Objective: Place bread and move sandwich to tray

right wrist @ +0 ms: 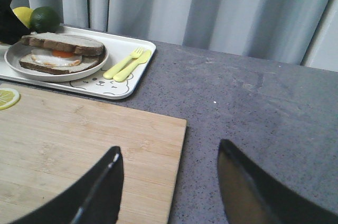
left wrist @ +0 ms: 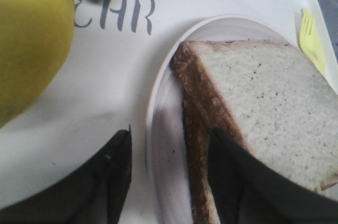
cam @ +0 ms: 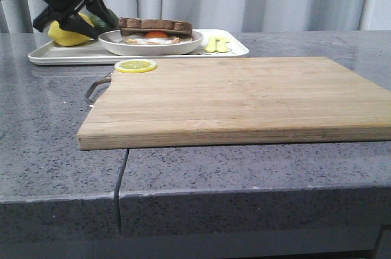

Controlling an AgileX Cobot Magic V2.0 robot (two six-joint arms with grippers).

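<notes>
Spread apart, the left gripper (left wrist: 169, 182) hangs over the left rim of the shallow round white bowl-plate (left wrist: 163, 145), one black finger (left wrist: 113, 176) above the tray outside the plate, the other finger above the bread's crust; whether either one touches, I cannot tell. Across the table the right gripper (right wrist: 169, 187) is also parted, holding nothing, above the grey speckled stone counter (right wrist: 253, 108) beside the large pale wooden cutting board (cam: 238, 97). That board is the biggest piece, one of it, with one lemon slice (cam: 135, 65) at its far corner. Behind lies one flat white rectangular tray (cam: 61, 56) with a bear print. On it sits the plate with one sandwich (cam: 154, 32): an orange-yolked fried egg between two brown-crusted slices, the top square slice of pale bread (left wrist: 264, 108) speckled and dark-edged. Also there: one yellow lemon (left wrist: 29, 39), one dark green avocado (right wrist: 44, 19), and two pale yellow utensils (right wrist: 127, 64).
</notes>
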